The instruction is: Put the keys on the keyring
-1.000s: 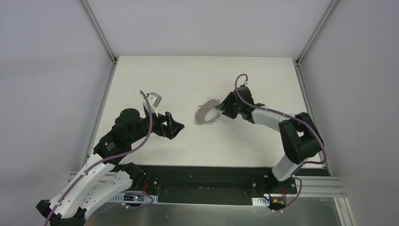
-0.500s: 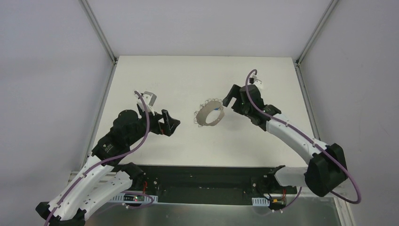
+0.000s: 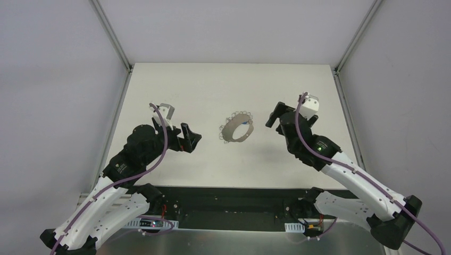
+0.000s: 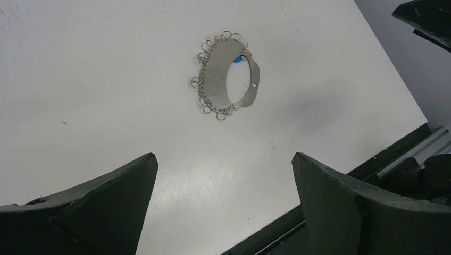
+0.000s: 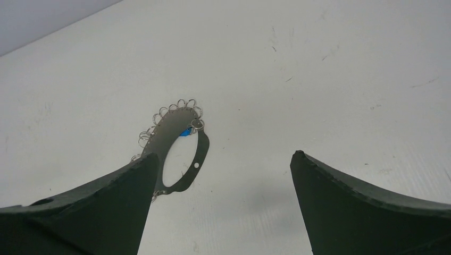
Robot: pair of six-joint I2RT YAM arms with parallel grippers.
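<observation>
The keyring (image 3: 228, 131), a silvery band with small wire loops along its rim, rests on the white table (image 3: 213, 85) between the two arms. A tiny blue key (image 3: 243, 123) sits at its upper right edge. The ring (image 4: 215, 74) and key (image 4: 234, 58) also show in the left wrist view, and the ring (image 5: 173, 125) and key (image 5: 185, 132) in the right wrist view. My left gripper (image 3: 192, 137) is open and empty, left of the ring (image 4: 223, 156). My right gripper (image 3: 272, 118) is open and empty, right of the ring (image 5: 223, 154).
The black mounting rail (image 3: 234, 199) runs along the table's near edge. Grey walls with metal corner posts (image 3: 114, 42) enclose the table. The right gripper's dark tip (image 4: 425, 16) shows at the top right of the left wrist view.
My right gripper has let go of the keyring and pulled back to the right. The ring stays on the table. My left gripper has drawn back slightly to the left.
</observation>
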